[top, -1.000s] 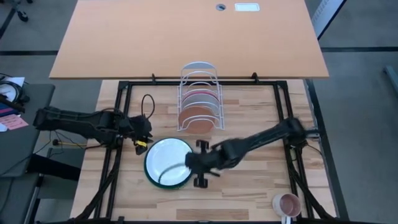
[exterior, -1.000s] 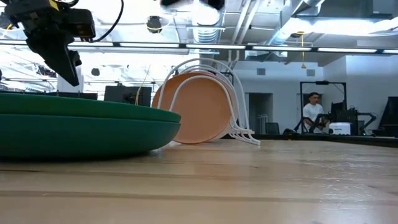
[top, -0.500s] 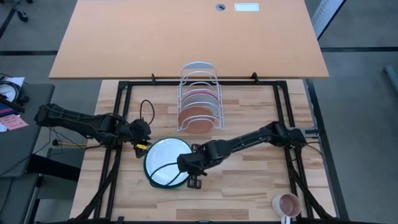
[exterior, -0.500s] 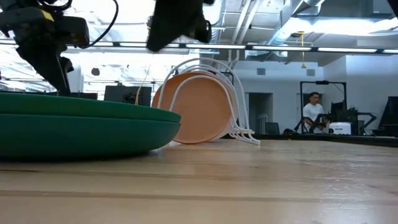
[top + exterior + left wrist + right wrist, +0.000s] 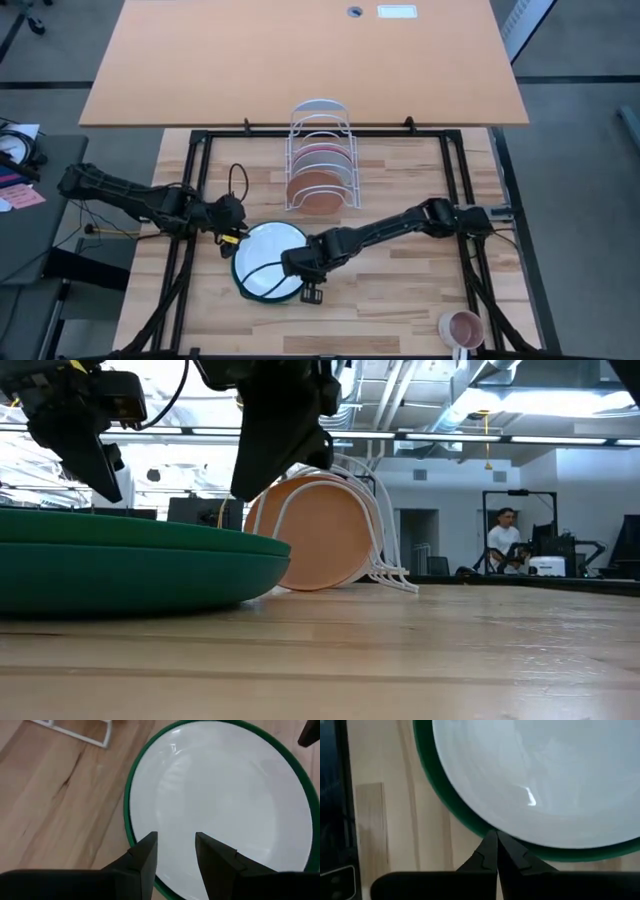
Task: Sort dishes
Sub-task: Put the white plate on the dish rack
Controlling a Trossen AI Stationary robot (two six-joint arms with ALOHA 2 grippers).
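My right gripper (image 5: 496, 840) jaws closed at the green plate's (image 5: 240, 283) rim, left gripper (image 5: 175, 851) jaws parted, empty, over the white plate (image 5: 225, 805), on the table (image 5: 400, 290).

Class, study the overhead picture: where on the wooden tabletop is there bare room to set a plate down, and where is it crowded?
Bare wood lies between the wire rack and the table's right edge, and between the stacked plates and the pink mug. It is crowded mid-table: both claws, left claw and right claw, meet at the white plate on the green plate.
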